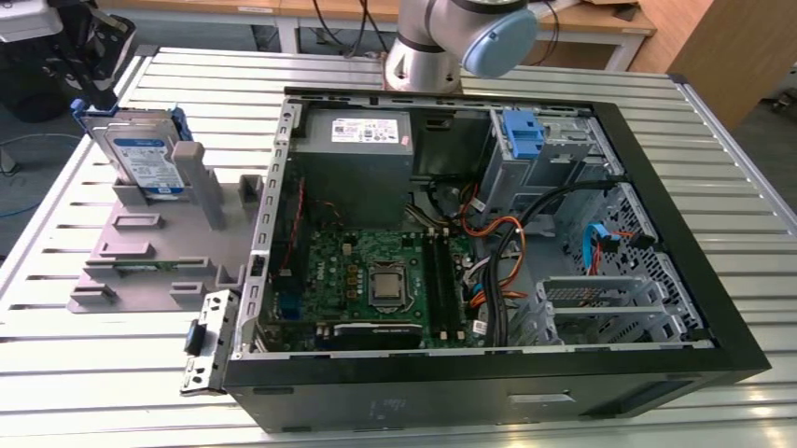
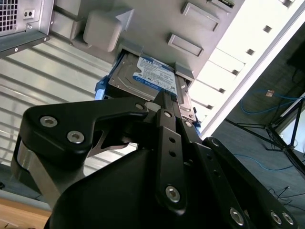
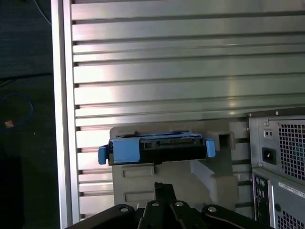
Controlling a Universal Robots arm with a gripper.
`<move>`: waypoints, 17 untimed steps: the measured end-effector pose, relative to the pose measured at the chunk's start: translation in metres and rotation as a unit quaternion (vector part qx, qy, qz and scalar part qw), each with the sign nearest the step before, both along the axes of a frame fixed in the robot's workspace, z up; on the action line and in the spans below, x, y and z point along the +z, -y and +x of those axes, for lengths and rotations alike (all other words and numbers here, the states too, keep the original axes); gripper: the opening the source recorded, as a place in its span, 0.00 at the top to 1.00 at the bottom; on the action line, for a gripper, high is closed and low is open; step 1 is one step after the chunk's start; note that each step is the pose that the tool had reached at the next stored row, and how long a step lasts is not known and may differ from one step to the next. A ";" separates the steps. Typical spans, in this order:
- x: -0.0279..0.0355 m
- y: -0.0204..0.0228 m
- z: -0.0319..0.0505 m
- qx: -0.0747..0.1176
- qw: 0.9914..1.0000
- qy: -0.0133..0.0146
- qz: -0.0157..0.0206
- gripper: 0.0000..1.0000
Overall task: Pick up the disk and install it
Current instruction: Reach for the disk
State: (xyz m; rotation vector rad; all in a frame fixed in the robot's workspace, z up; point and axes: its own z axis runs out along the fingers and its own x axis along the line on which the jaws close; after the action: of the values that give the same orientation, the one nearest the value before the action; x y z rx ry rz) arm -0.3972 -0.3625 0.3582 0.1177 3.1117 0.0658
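The disk is a silver drive with a blue-and-white label in a blue carrier. It stands upright in a grey holder on the slatted table, at the exterior view's left, beside the open computer case. My gripper hangs just above the disk's top edge. In the second wrist view the black fingers converge to one tip over the disk. In the first wrist view the disk lies edge-on beyond the gripper, whose fingertips are together and hold nothing.
Inside the case are a grey power supply, a green motherboard, orange and black cables, a tall blue latch and a metal drive cage. The table edge runs close beside the holder.
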 end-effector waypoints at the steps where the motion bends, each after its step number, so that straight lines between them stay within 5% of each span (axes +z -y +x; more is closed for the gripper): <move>1: -0.0009 -0.0017 -0.0001 0.000 1.000 0.000 0.000 0.89; 13: -0.0126 -0.0215 0.0000 0.000 1.000 0.000 0.000 0.89; 17: -0.0158 -0.0251 -0.0001 0.000 1.000 0.000 0.000 0.89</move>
State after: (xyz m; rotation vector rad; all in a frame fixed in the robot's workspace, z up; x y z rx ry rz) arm -0.3973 -0.3374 0.3423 0.1180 3.1116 0.0652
